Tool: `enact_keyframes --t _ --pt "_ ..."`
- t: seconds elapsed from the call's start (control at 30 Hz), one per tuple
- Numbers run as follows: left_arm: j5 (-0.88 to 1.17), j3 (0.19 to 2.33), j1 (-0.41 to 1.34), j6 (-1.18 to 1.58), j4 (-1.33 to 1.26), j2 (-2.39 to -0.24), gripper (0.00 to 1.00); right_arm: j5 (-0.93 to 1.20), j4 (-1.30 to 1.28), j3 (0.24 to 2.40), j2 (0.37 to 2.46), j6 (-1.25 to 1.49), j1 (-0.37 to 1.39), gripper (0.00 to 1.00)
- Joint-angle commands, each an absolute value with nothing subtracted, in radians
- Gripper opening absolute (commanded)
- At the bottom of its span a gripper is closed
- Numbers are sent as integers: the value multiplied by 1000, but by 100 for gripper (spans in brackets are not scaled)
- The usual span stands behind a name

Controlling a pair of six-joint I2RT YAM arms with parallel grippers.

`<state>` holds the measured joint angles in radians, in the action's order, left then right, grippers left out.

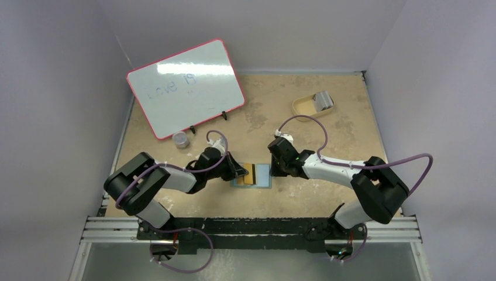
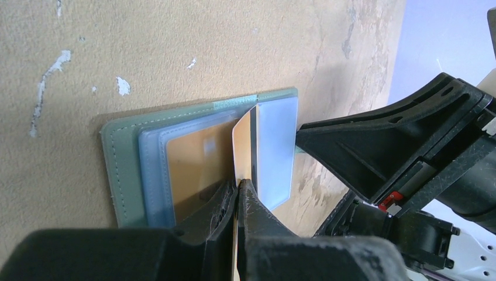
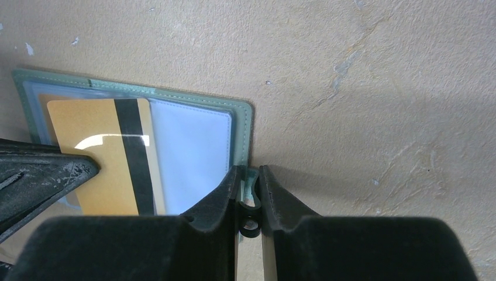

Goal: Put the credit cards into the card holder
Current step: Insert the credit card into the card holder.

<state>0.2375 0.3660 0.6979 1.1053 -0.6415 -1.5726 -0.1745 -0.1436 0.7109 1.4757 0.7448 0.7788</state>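
Left jaws are clenched on gold card [image 2: 243, 149], poised edge-down at open card holder [image 2: 120, 164] on counter [image 2: 175, 52]; right jaws are pinched on its tab. Insertion judged unfinished; grey card [image 1: 321, 100] waits in tray [image 1: 301, 107].

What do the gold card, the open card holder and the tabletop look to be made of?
Gold card: rigid glossy plastic, judging by the sharp light reflection and black magnetic stripe. Card holder: stitched matte grey-green cover, probably faux leather, with translucent pale-blue pockets inside, likely soft plastic. Tabletop: tan board, matte, with worn, chipped coating; possibly painted wood, unsure.
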Motion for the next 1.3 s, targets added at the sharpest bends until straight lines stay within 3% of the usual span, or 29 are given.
enact_keyframes --t 0.0,0.87,1.13,1.27 --pt "225 343 714 1038 -518 -1545 0 -196 -138 693 1466 768 787 8" --pt "197 399 754 1085 -600 -1652 0 -147 -64 655 1460 782 786 8" --pt "85 436 757 1063 -411 -1516 26 -139 -54 654 1462 783 787 6" --pt "65 458 757 1057 -358 -1478 32 -121 -26 639 1456 787 787 6"
